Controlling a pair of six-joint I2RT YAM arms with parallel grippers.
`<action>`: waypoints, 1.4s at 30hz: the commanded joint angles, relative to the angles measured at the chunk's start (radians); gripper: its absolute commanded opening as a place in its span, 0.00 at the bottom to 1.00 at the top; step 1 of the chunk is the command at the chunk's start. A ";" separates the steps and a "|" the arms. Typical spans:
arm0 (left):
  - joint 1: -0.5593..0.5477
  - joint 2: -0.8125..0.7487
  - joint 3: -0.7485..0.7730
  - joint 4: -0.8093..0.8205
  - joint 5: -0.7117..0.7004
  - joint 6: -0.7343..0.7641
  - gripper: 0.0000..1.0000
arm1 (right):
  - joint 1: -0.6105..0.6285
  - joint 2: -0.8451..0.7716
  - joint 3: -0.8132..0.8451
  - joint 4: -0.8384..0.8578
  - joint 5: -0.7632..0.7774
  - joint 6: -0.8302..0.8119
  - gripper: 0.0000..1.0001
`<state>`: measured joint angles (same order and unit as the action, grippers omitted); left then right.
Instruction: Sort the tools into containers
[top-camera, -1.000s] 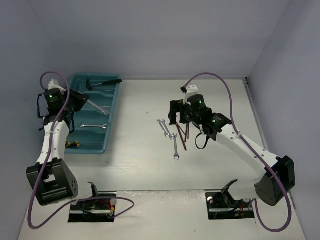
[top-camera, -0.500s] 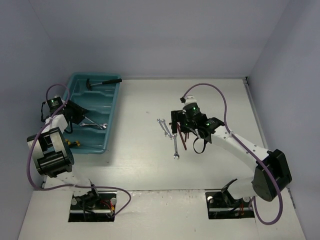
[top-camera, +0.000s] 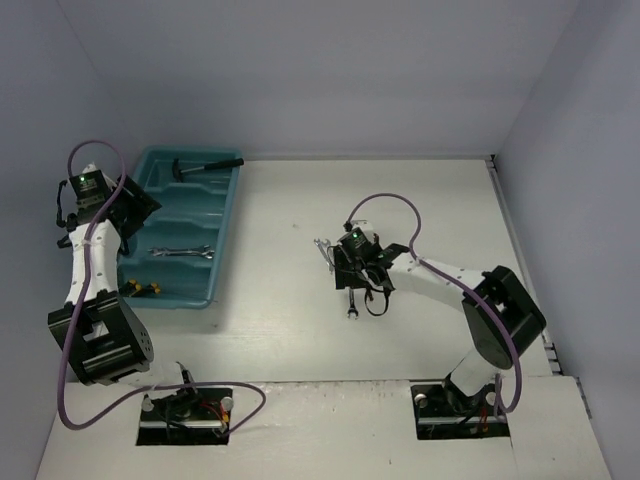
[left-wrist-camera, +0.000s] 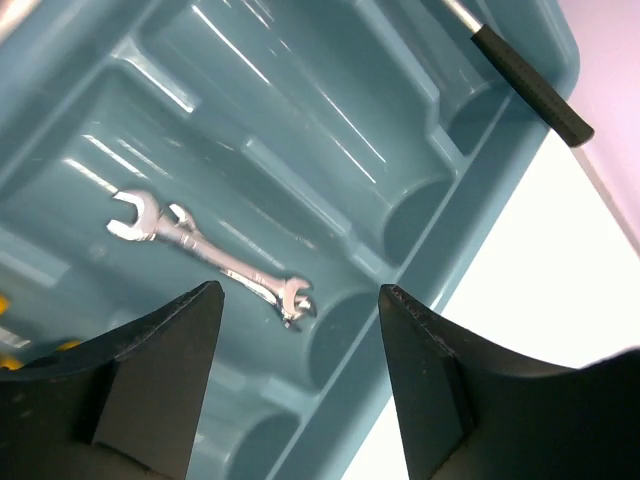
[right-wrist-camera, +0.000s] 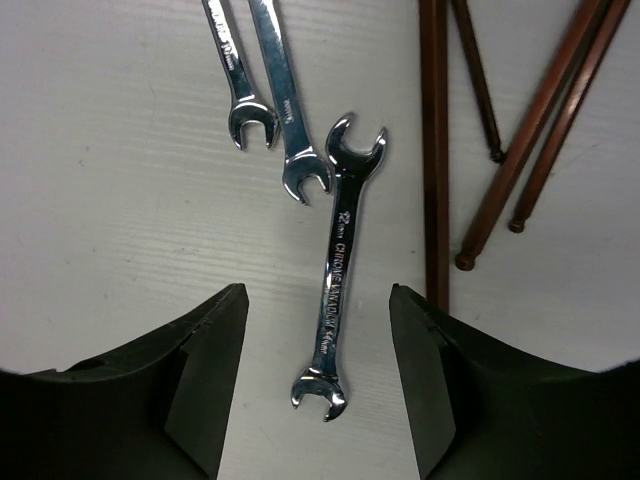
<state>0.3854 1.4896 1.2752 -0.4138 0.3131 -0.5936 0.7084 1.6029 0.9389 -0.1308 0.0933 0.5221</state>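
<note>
Silver wrench (right-wrist-camera: 337, 270) lying lengthwise under the gap of parted right jaws, left jaws parted above wrenches (left-wrist-camera: 215, 257) slanting in tray (left-wrist-camera: 385, 190)

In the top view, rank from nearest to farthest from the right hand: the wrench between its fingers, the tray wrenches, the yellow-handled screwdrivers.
1. Table wrench, directly under the right hand.
2. Tray wrenches, left, midway along the tray.
3. Yellow-handled screwdrivers, farthest left, at the tray's near end.
</note>
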 joint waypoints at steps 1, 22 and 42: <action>-0.047 -0.085 0.080 -0.154 -0.107 0.089 0.61 | 0.037 0.065 0.052 -0.004 0.058 0.092 0.52; -0.529 -0.269 0.027 -0.232 -0.157 0.109 0.61 | 0.086 0.262 0.056 -0.094 0.108 0.179 0.01; -0.793 -0.250 -0.104 0.088 0.139 -0.155 0.61 | 0.129 -0.191 0.148 -0.092 0.104 -0.143 0.00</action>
<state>-0.4015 1.2537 1.1918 -0.5373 0.3382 -0.6331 0.8330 1.5256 1.0091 -0.2470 0.2165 0.4903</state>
